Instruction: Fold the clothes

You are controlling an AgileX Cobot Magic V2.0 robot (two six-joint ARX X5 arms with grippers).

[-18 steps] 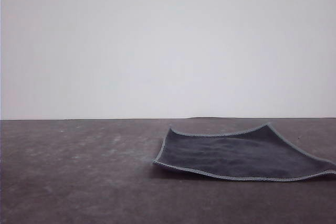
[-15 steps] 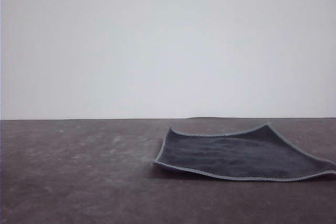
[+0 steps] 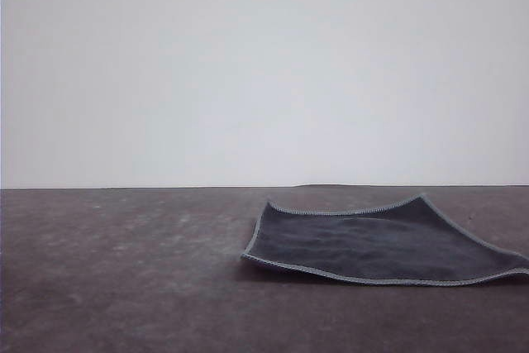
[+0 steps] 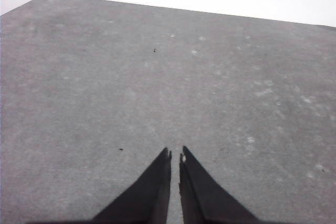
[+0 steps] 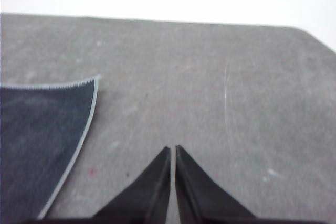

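Nothing is moving between the earlier front views and this one: the small square soft cloth (image 3: 376,243), charcoal face up with light grey stitched edging, is lying spread on the right side of the dark grey table (image 3: 124,279), its edges rippling slightly. Folding is not yet beginning, by my reading. The left gripper (image 4: 175,155) is hovering with its tips pressed nearly together over bare tabletop; the right gripper (image 5: 172,149), likewise closed and empty, is hanging just beside the cloth's edge. Next, the jaws probably need opening to pinch a corner.
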